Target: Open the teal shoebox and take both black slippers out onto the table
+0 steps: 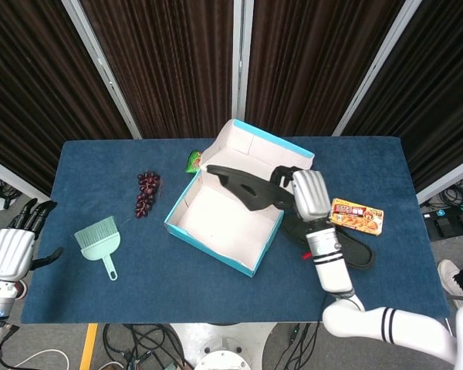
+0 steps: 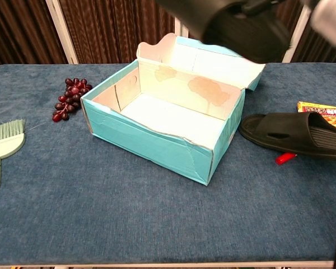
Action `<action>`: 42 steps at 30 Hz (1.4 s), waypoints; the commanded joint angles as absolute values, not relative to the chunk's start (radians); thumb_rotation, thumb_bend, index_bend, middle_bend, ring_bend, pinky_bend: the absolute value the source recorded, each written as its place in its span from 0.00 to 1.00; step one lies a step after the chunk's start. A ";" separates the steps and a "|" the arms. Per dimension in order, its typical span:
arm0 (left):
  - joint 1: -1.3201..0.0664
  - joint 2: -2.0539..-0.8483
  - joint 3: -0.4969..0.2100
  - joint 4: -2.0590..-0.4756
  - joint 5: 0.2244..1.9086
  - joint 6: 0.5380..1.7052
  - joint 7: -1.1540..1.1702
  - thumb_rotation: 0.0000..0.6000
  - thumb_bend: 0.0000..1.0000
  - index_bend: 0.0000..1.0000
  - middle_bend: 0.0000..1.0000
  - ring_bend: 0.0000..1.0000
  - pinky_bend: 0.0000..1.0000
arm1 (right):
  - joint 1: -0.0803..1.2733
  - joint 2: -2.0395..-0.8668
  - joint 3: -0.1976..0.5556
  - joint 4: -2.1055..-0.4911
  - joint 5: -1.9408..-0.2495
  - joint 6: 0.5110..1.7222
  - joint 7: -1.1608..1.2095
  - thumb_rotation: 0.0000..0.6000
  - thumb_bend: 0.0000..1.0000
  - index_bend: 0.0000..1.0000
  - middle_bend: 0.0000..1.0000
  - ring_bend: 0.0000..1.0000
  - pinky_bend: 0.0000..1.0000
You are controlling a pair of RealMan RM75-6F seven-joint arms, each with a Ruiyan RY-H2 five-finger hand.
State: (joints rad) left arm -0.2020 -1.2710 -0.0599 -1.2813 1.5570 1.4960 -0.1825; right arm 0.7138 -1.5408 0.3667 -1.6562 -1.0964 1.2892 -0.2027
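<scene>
Open empty shoebox (image 2: 157,137); slippers (image 2: 299,131) out.

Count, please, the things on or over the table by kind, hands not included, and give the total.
Slippers: 2 (one held up, one lying on the table)
Shoebox: 1
Grapes: 1 bunch
Brush: 1
Snack box: 1
Green packet: 1
Red object: 1
Total: 8

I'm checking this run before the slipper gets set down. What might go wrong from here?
The right hand holds the second slipper by one end, raised above the open teal shoebox; a loose grip might drop it back inside. The first slipper already lies right of the box, with the snack packet beside it, so free table there looks limited. Lowering there may land one slipper on the other or nudge the packet.
</scene>
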 commanded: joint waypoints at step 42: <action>-0.209 -1.264 -0.052 -1.326 1.561 1.487 -0.129 1.00 0.19 0.09 0.12 0.03 0.28 | 0.544 -1.418 0.239 -1.401 -0.986 1.042 -0.234 1.00 0.00 0.18 0.29 0.11 0.22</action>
State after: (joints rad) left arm -0.2086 -1.2645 -0.0516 -1.3253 1.5615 1.4872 -0.1292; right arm 0.5418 -1.4493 0.2470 -1.3789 -0.9582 1.0744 -0.2678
